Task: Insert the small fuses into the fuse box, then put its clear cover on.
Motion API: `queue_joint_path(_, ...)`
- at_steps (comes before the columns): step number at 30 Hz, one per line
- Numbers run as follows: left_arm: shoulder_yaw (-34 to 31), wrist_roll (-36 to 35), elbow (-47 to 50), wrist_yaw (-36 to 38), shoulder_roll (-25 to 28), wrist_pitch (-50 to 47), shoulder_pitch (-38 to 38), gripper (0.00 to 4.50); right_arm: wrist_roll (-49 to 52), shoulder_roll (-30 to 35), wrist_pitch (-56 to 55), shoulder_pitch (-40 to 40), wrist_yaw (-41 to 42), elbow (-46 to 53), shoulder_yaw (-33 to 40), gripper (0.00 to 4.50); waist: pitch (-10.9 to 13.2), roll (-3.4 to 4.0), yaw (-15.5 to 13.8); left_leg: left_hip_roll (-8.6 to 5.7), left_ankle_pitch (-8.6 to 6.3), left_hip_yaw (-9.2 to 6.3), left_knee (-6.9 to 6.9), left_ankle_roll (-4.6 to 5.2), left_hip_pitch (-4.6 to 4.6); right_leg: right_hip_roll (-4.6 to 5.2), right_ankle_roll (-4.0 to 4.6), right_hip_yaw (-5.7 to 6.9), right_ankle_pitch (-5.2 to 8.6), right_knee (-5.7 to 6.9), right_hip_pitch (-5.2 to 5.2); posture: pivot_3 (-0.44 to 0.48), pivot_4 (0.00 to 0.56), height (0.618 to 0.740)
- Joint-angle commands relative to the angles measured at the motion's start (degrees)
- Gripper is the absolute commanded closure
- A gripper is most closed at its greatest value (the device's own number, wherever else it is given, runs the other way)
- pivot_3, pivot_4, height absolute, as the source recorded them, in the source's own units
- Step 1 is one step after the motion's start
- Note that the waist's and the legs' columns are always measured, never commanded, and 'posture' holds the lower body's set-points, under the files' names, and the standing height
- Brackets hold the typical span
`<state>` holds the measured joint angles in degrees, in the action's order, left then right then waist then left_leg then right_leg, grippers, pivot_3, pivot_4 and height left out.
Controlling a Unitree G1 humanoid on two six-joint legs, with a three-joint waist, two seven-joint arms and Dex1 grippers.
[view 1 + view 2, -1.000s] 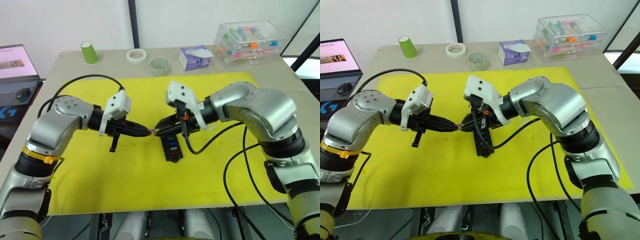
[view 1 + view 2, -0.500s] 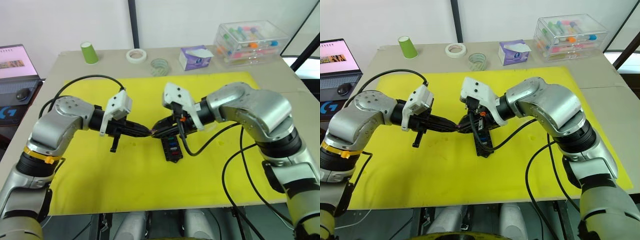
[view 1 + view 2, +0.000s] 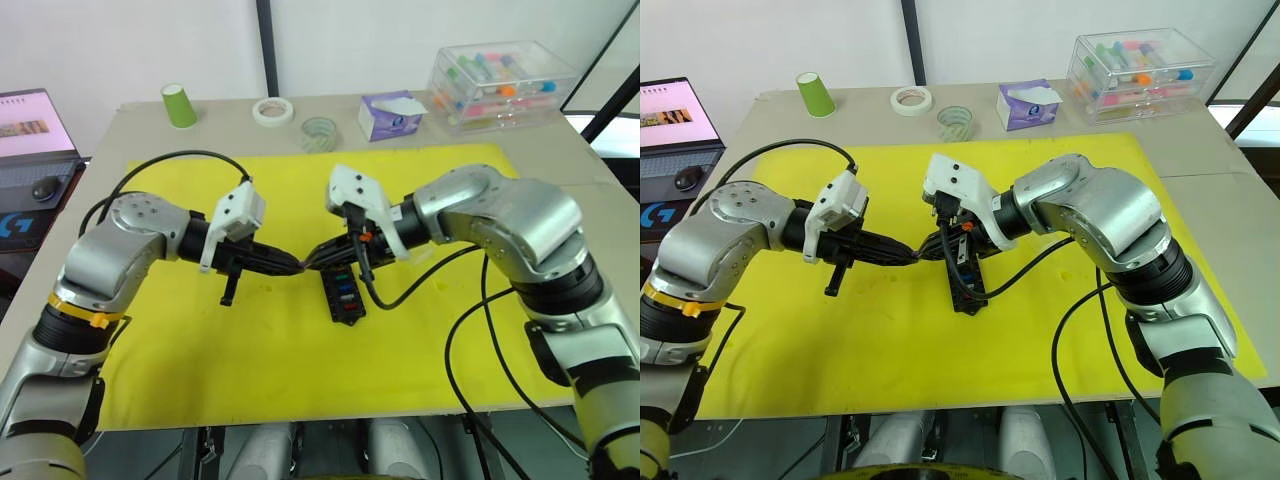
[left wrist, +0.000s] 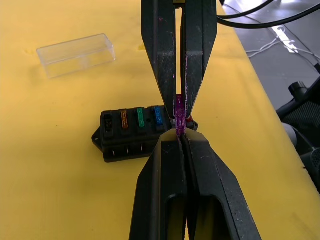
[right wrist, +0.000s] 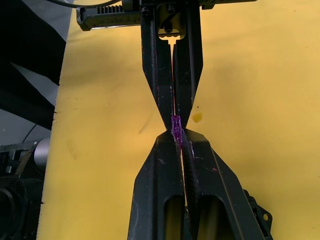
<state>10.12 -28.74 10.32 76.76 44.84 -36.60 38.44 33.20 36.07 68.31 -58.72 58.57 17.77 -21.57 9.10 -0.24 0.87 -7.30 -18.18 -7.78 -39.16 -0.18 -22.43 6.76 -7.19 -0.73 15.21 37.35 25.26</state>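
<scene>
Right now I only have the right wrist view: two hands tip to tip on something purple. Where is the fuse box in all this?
Observer: The fuse box lies on the yellow mat, close by the spot where the left hand and right hand meet on the purple fuse.
Operator: Any fuses already seated?
Observer: Yes. An amber fuse, a green fuse and a blue fuse sit in a row, and a red fuse shows partly behind the fingertips.
Operator: And the cover?
Observer: The clear cover lies on the mat, apart from the box and not yet fitted.
</scene>
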Motion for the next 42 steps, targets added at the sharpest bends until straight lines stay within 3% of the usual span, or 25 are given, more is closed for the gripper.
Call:
queue_joint_path(1,-0.15,0.84,1.10,-0.17,0.77,0.75,0.23,4.50,0.13,0.06,-1.25,-1.79,0.50,0.98,0.65,4.47,0.00,0.00,0.00,0.00,0.00,0.00,0.00,0.00,0.00,0.00,0.00,0.00,0.00,0.00,0.00,0.000,0.150,0.740)
queue_joint_path(3,-0.20,1.29,0.96,-0.94,1.30,-0.37,0.10,4.50,-2.16,1.00,-4.63,-1.35,1.07,0.51,-0.55,4.47,0.00,0.00,0.02,0.00,0.00,0.00,0.00,0.00,0.00,0.00,0.00,0.00,0.00,0.00,0.00,0.000,0.150,0.740)
queue_joint_path(10,1.06,5.84,0.82,-3.46,1.35,3.36,-3.22,2.11,-14.44,2.22,-31.59,2.72,7.08,-11.96,-3.43,4.50,0.00,0.00,0.04,-0.01,0.00,0.01,0.00,0.00,0.00,-0.01,0.00,0.05,0.00,0.01,0.00,0.000,0.150,0.740)
queue_joint_path(15,3.44,8.43,-0.58,-7.92,-3.90,4.56,-4.75,0.26,-18.93,0.48,-43.91,3.07,13.44,-23.78,-4.04,4.50,0.00,-0.01,0.00,-0.02,0.00,0.01,-0.02,0.00,0.00,-0.01,0.00,0.07,0.00,0.00,-0.01,0.000,0.150,0.740)
queue_joint_path(16,4.07,9.21,-1.03,-8.66,-4.83,4.92,-4.92,0.06,-19.49,-0.04,-45.41,2.88,14.36,-25.90,-3.96,4.50,0.00,-0.01,0.04,-0.02,0.00,0.01,-0.02,0.00,0.00,-0.01,0.00,0.07,0.00,0.00,-0.01,0.000,0.150,0.740)
queue_joint_path(23,6.52,11.79,-1.17,-10.46,-7.45,5.61,-5.19,0.06,-21.05,-1.66,-49.20,2.35,20.89,-32.52,-3.05,4.50,0.00,-0.01,0.26,0.01,0.00,0.01,0.02,0.00,0.00,-0.04,0.00,0.07,0.00,0.00,0.04,0.000,0.150,0.740)
queue_joint_path(42,6.82,13.08,-0.93,-9.97,-7.60,5.49,-5.20,0.06,-23.64,-2.91,-50.29,2.69,23.13,-35.60,-0.10,4.50,0.00,-0.01,0.18,0.00,0.01,0.00,-0.01,-0.01,0.00,-0.03,0.00,0.07,0.00,0.01,0.02,0.000,0.150,0.740)
